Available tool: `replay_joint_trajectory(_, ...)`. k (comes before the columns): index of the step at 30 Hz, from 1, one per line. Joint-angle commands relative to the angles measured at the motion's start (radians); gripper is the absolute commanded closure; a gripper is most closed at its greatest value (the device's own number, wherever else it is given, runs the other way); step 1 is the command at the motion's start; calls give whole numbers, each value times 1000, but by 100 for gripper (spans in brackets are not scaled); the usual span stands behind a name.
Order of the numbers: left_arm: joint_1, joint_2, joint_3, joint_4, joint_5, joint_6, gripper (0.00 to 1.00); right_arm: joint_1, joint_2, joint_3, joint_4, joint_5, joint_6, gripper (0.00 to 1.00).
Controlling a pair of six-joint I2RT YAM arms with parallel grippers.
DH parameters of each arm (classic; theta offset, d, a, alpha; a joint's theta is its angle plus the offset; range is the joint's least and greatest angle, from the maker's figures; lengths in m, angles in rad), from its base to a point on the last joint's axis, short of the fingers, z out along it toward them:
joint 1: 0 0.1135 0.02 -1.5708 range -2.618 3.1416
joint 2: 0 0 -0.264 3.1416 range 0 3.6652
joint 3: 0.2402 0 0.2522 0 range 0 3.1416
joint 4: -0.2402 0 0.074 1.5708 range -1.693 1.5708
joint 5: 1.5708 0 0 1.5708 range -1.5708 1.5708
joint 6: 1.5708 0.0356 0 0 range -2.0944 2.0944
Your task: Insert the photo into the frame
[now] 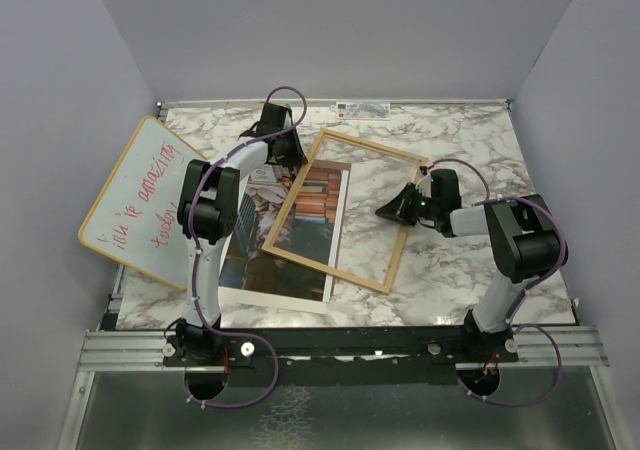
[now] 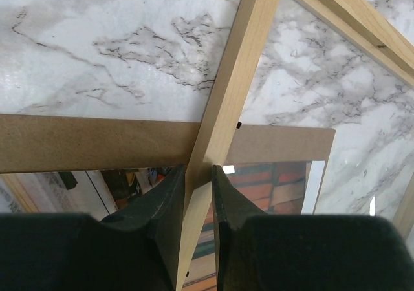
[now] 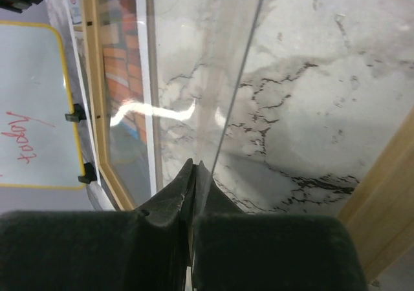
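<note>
The frame [image 1: 325,268], thin light wood, lies slanted at the table's middle, partly over the photo [image 1: 255,265] of stacked books. My left gripper [image 1: 290,155] is at the frame's far left corner. In the left wrist view it [image 2: 198,168] is shut on the wooden rail [image 2: 239,64], with the photo [image 2: 278,181] showing past the jaws. My right gripper [image 1: 388,212] sits by the frame's right side. In the right wrist view it [image 3: 195,163] is shut on the thin edge of the clear pane [image 3: 194,58]. The photo [image 3: 119,45] shows through the pane.
A round-cornered whiteboard [image 1: 140,200] with red handwriting leans over the table's left edge. A brown backing board [image 2: 84,142] lies under the frame and photo. Grey walls close in on three sides of the marble tabletop [image 1: 470,260].
</note>
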Motion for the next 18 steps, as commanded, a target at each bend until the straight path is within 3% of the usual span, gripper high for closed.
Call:
replay_joint_trajectory(1,-6,109,-51,-156,-53,33,76,4,7,9,130,-72,-50,97)
replay_joint_trajectory(12,-6,118,-48,-164,-68,27,77,3,-55,-104,369,-113,-59,98)
replay_joint_trajectory(18,-6,122,-44,-168,-71,27,77,5,-51,-104,396,-129,-67,99)
